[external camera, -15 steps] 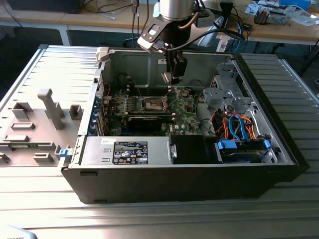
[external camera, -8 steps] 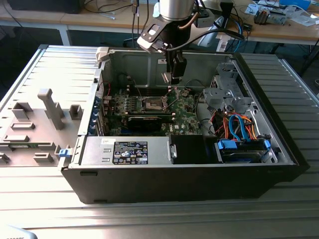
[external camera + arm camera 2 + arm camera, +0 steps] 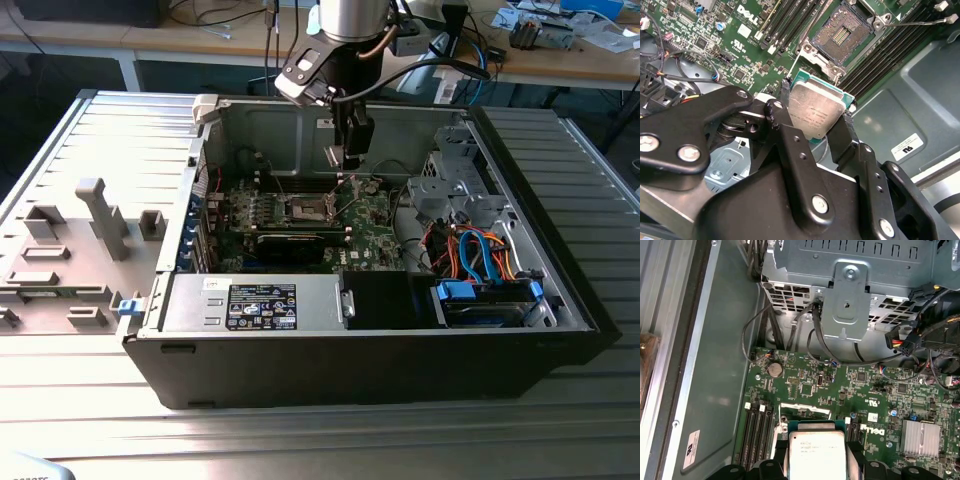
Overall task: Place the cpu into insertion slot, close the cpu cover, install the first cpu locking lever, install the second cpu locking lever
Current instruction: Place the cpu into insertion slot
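gripper [image 3: 816,104] clamped on cpu [image 3: 812,118], near open insertion slot [image 3: 842,33]; we reckon placing wants it level, square

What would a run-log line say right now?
gripper: shut on small silvery-grey square cpu | square silver-rimmed insertion slot on green motherboard: empty, pins exposed

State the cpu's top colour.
The cpu is silvery-grey on top; the second wrist view shows it best.
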Tool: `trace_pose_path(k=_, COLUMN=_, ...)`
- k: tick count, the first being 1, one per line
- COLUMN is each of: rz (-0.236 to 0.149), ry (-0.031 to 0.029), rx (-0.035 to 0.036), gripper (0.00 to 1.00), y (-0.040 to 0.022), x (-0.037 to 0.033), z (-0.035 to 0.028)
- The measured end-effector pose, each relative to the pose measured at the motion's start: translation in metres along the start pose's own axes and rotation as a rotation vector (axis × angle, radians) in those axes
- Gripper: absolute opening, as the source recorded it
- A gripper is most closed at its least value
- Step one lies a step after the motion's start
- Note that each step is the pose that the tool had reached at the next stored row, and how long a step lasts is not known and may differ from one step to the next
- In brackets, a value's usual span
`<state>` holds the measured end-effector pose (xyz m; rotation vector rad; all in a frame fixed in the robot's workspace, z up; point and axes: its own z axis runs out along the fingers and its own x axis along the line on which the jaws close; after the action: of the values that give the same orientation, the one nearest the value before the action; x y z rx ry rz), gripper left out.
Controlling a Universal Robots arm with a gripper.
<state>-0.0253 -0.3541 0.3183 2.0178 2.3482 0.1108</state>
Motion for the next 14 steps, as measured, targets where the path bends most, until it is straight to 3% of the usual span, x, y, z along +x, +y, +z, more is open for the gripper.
trace_pose_path(k=14, rz=0.010, ry=-0.0009, rx=-0.0001, gripper=0.55, y=-0.0001, x=0.0000, z=0.0005)
